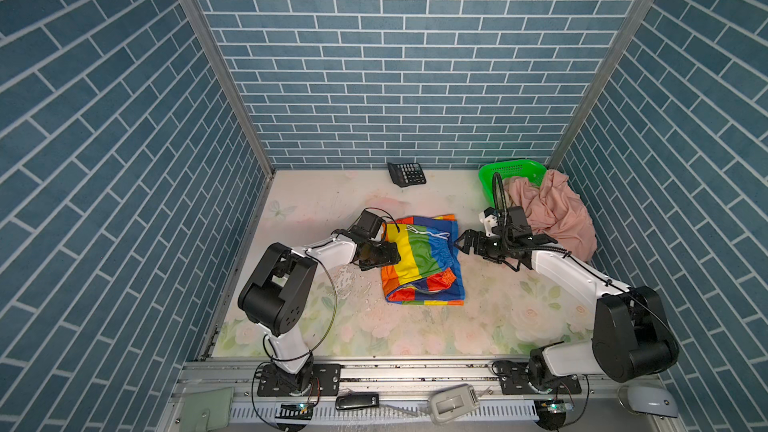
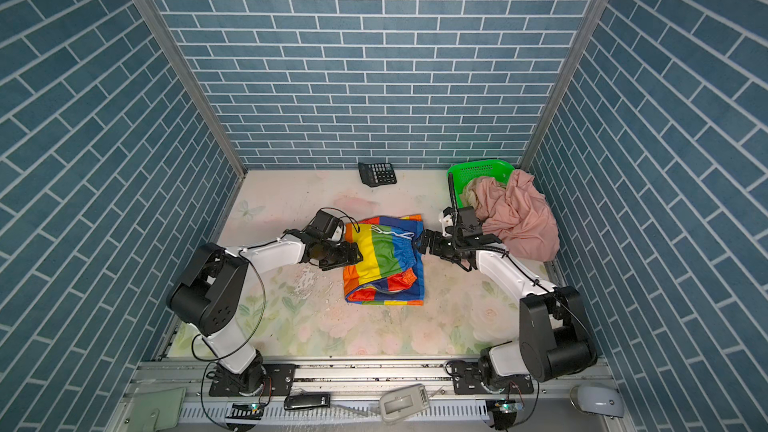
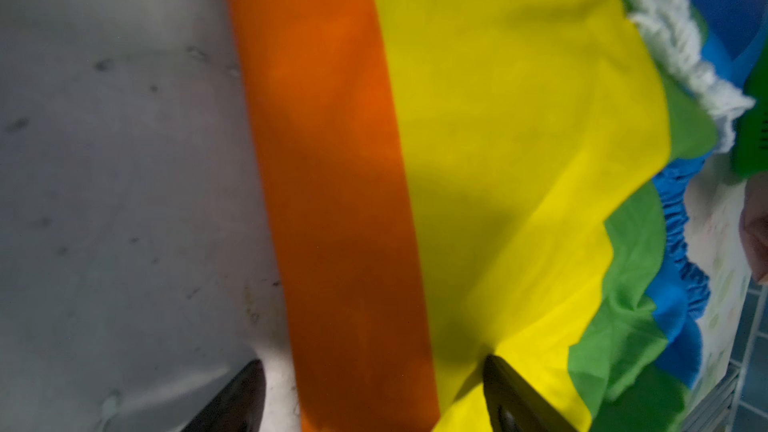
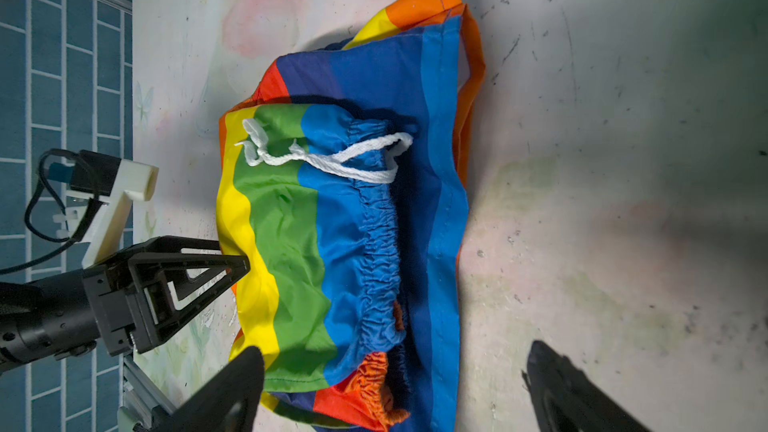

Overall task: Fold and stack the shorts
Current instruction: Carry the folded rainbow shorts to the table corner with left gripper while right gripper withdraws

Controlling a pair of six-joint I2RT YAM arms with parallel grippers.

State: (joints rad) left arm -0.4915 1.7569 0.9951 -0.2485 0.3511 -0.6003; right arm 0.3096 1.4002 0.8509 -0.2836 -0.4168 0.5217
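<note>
Rainbow-striped shorts are lying folded on the floral worktop, near the centre of both top views. The gathered blue waistband is facing the right of the frame. The white drawstring is trailing loose across the green and blue stripes.

Left hand: I am seeing it sitting low at the left edge of these shorts. In the left wrist view its fingertips are standing apart, one over bare worktop and the other on the yellow stripe, with the orange stripe running between them. The jaws are parted, and I am not seeing any cloth pinched.

Right hand: it is hovering just beside the right edge of the shorts, level with the waistband. The jaws are spread wide with nothing between them. In the right wrist view one fingertip is showing in front of the striped fabric and the other in front of bare worktop.

The dusty pink shorts are lying crumpled at the right of the frame, draping over the rim of the green basket and spilling down behind the right arm. I am noting a little of the beige shorts showing inside the basket, under the pink pair. Too little is visible to tell how they are lying.

A black calculator is resting against the back wall, above the centre of the worktop.
</note>
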